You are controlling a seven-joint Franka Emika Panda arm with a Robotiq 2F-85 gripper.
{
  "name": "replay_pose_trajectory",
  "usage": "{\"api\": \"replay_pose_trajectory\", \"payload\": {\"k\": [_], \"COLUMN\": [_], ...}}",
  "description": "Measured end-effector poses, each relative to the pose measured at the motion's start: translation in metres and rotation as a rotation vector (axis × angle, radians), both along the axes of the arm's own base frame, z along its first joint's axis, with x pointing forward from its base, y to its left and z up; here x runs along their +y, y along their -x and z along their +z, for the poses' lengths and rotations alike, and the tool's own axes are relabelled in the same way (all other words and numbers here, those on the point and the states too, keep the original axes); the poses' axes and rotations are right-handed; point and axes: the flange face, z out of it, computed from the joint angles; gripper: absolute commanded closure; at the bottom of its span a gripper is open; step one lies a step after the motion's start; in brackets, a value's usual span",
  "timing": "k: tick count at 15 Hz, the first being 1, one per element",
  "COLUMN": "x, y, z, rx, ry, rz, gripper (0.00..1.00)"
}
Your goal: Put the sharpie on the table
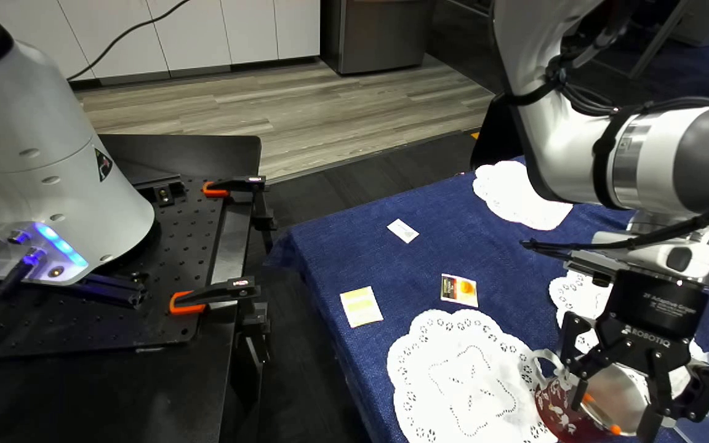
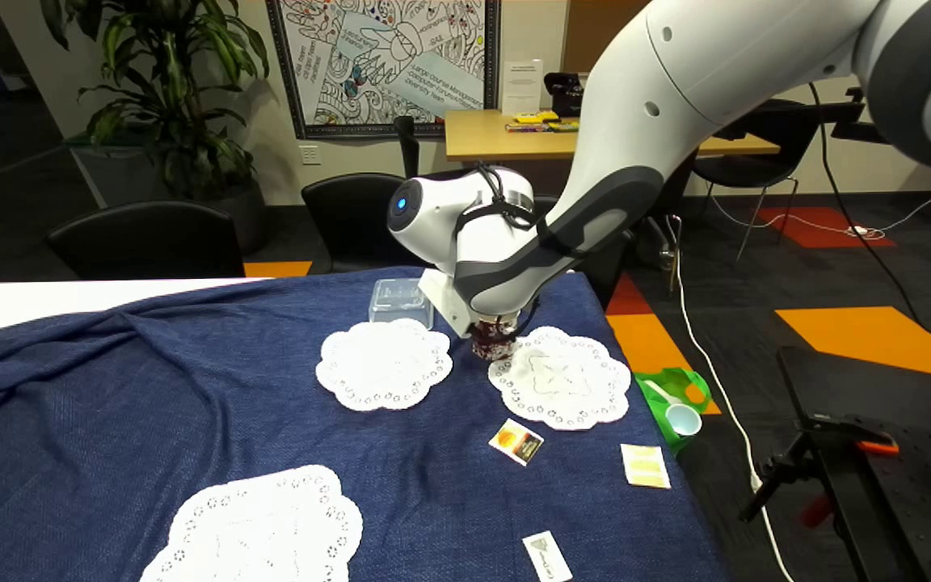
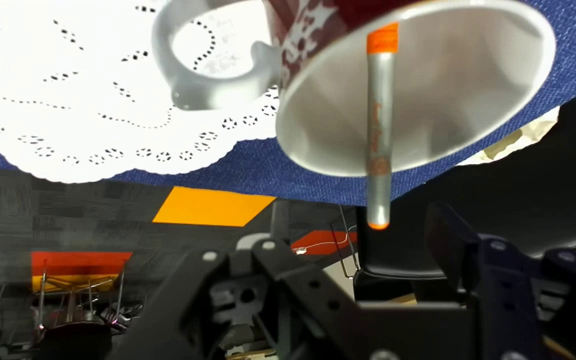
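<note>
hand [image 3: 359, 215] spread, sharpie [image 3: 380, 125] between fingers [image 3: 449, 237], at mug [image 3: 433, 95] mouth

Office room with a robot-lab station. Office evidence: dark-framed line-drawing poster [image 2: 389, 65], which reads "Large Course Management" and "Diversity Team"; black rounded-back chairs [image 2: 150, 246]; pale wood-toned table [image 2: 506, 147]; green long-leaved potted plant [image 2: 199, 162]; dark grey carpet [image 2: 805, 283] with orange and red squares [image 2: 878, 343]. Also present: flat white cabinet fronts [image 1: 250, 31], grey-brown wood-look floor planks [image 1: 305, 120]. Lab evidence: black metal bench [image 1: 182, 252], drilled with rows of holes, carries orange-and-black clamps [image 1: 222, 290] and a white robot base [image 1: 77, 178].
</note>
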Motion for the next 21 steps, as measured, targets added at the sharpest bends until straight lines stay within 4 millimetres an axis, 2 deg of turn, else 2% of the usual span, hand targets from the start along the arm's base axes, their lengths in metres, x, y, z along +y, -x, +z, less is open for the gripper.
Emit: {"api": "replay_pose_trajectory", "payload": {"k": [1,4,7,9,15,18,21], "x": [-0.001,-0.002,-0.003,-0.004,-0.004,0.002,0.014], "y": [-0.001,-0.003,-0.006,-0.007,-0.011,-0.017,-0.019], "z": [-0.002,-0.004,-0.005,-0.006,0.002,0.026,0.067], "rx": [0.0,-0.003,-0.007,-0.009,-0.017,-0.036,-0.057], "ry": [0.001,0.004,0.009,0.013,0.031,0.054,0.081], "rz": [0.0,0.003,0.005,0.005,0.015,0.033,0.06], "gripper": [0.58,0.83,1.0,0.97,0.97,0.97,0.97]}}
